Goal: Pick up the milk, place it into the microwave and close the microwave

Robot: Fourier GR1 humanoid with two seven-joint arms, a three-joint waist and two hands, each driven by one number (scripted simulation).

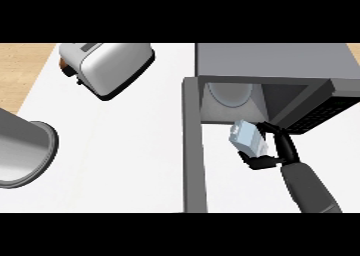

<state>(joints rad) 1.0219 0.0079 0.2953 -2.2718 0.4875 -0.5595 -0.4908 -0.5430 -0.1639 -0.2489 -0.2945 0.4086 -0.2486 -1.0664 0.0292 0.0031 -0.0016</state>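
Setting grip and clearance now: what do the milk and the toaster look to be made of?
Milk, held in the right hand: likely matte carton, judging by flat pale-blue faces and folded edges. Toaster: probably brushed metal, from its silvery sheen and soft highlights.

Milk carton (248, 137) in right robot hand (275, 150) (fingers curled) before open microwave (286, 80).

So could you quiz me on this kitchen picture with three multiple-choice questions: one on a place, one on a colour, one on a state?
1. Where is the toaster?
A. left of the microwave
B. inside it
C. on top of it

2. What colour is the robot hand?
A. white
B. black
C. red

3. The microwave door is:
A. shut
C. missing
B. open

Answers:
1 A, it stands at the counter's far left.
2 B, its fingers are black, curled round the milk.
3 B, the inside shows.
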